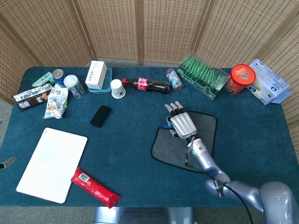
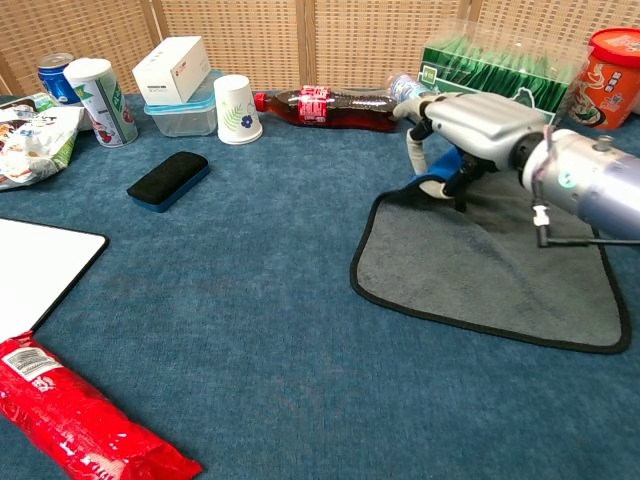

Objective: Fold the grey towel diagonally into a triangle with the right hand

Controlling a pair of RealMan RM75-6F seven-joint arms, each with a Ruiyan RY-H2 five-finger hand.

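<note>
The grey towel (image 1: 208,128) with black trim lies on the blue table, right of centre, and shows again as the towel (image 2: 480,260) in the chest view. My right hand (image 1: 181,122) is over its far left corner, fingers curled down and pinching that corner. In the chest view the right hand (image 2: 470,125) has the corner raised off the table and drawn inward over the cloth. At the left edge of the head view only a grey sliver of my left hand (image 1: 4,163) shows, off the table.
A cola bottle (image 1: 147,85) and a green box (image 1: 203,74) lie just beyond the towel, with a red tub (image 1: 241,77) at the far right. A black eraser (image 1: 100,115), white board (image 1: 52,163) and red packet (image 1: 96,186) lie to the left.
</note>
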